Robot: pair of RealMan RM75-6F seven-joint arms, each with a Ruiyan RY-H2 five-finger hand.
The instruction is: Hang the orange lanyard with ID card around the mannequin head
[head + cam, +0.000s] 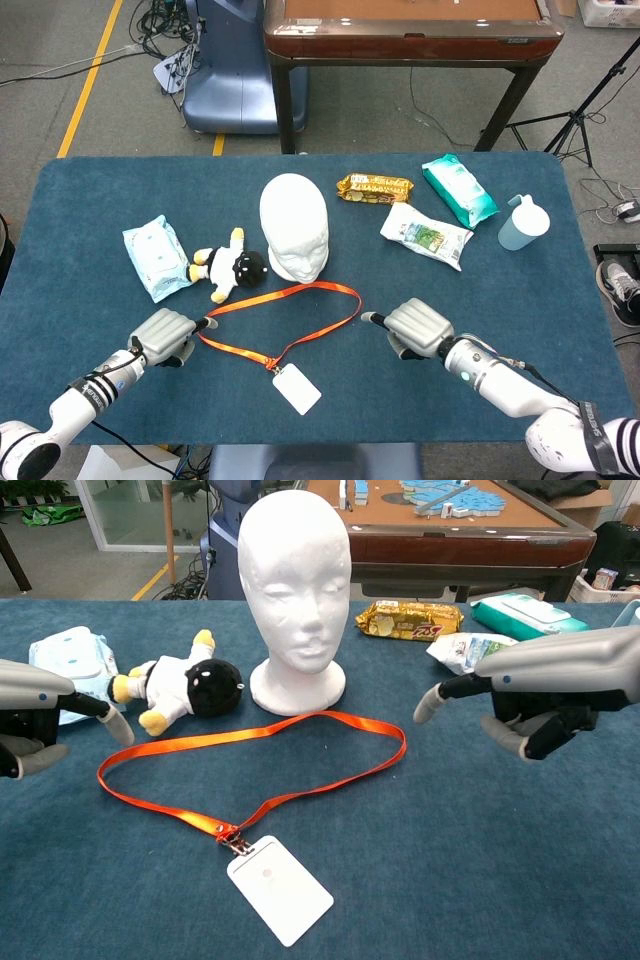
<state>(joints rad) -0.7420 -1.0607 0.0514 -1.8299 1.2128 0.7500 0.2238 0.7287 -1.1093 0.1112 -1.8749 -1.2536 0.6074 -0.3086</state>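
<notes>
We see the orange lanyard [255, 770] lying flat in a loop on the blue table [420, 400], just in front of the white mannequin head [297, 590], which stands upright. Its ID card [279, 889] rests at the near end of the loop, face up.

From the head view we make out both arms reaching in from the near edge. The left hand [165, 335] sits at the loop's left end, one finger extended toward the strap; the right hand [415, 328] lies to the right of the loop, apart from it, also pointing inward. The chest view lets us check contact, which the overhead angle hides: the left hand [45, 715] hovers above the strap without touching it, and the right hand [540, 695] floats just beside the loop's right bend. Both hold nothing, with the remaining fingers curled under.

Only the head view shows us the whole table: a plush toy [230, 268] and a wipes pack [157, 257] left of the head, a gold snack bag [374, 187], a white packet [425, 235], a teal wipes pack [459, 189] and a pale blue cup [523, 222] to the right.
</notes>
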